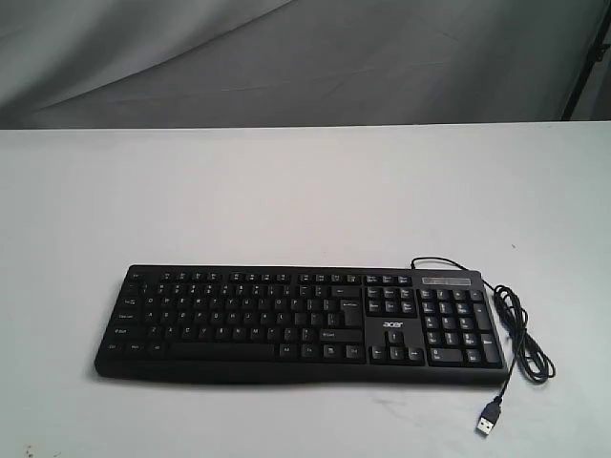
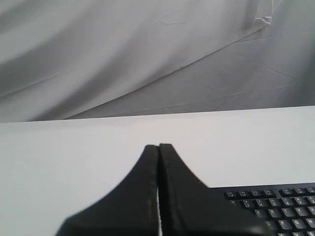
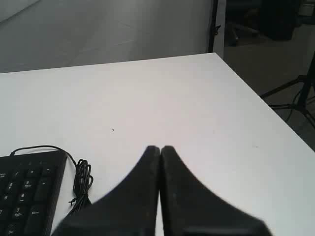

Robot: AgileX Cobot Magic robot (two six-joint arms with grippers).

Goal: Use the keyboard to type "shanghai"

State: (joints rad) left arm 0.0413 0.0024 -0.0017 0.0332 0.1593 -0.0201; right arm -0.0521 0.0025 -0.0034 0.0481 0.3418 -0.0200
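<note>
The long black keyboard (image 1: 301,326) with white-lettered keys, a number pad and a small "acer" logo lies near the front of the white table. Its black USB cable (image 1: 520,339) loops off the right end, the plug resting by the front edge. Neither arm shows in the exterior view. In the left wrist view my left gripper (image 2: 159,146) is shut and empty, above the table beside the keyboard's corner (image 2: 280,206). In the right wrist view my right gripper (image 3: 160,148) is shut and empty, with the keyboard's number-pad end (image 3: 29,191) and the bundled cable (image 3: 81,184) to one side.
The white table (image 1: 286,191) stretches behind the keyboard to a grey draped backdrop (image 1: 286,57). In the right wrist view the table's edge (image 3: 261,105) drops off to a dark floor with a tripod leg (image 3: 290,93).
</note>
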